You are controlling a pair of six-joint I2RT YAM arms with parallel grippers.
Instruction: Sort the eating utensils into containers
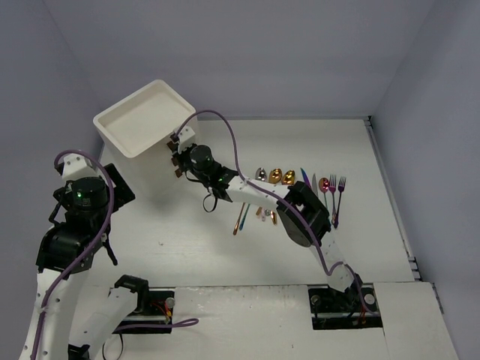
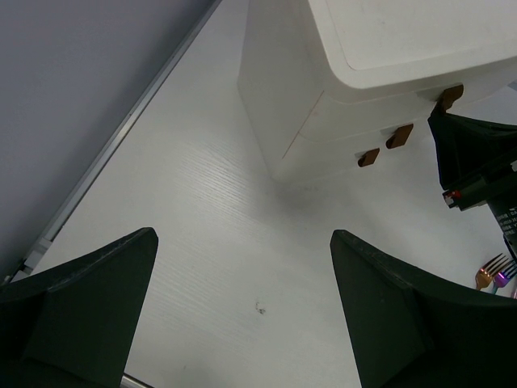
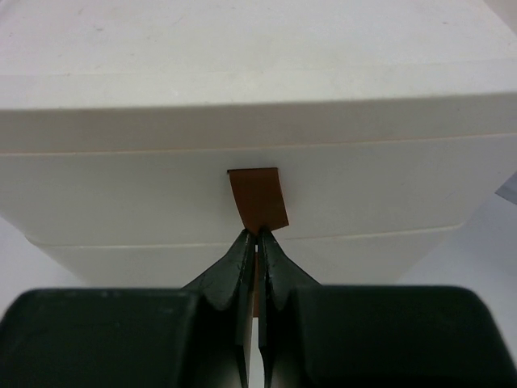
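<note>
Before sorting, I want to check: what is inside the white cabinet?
Its inside is hidden: the three drawers look closed. Only brown handles show; the right hand pinches one.

Open table (image 1: 172,247) between the arm bases and up toward the white cabinet (image 1: 142,120): flat, wide, passable. Free lane too in the left wrist view, between the spread fingers of the left gripper (image 2: 242,234), straight to the cabinet's side wall. Blocked at the cabinet front by the right gripper (image 3: 257,236), pinched on a brown handle (image 3: 257,198), and by the right arm (image 1: 247,191) slung diagonally across mid-table. Blocked further right by the row of utensils (image 1: 300,180), a few more partly under the forearm. Tight at far left: left arm (image 1: 75,202) close to the wall (image 1: 30,90).
</note>
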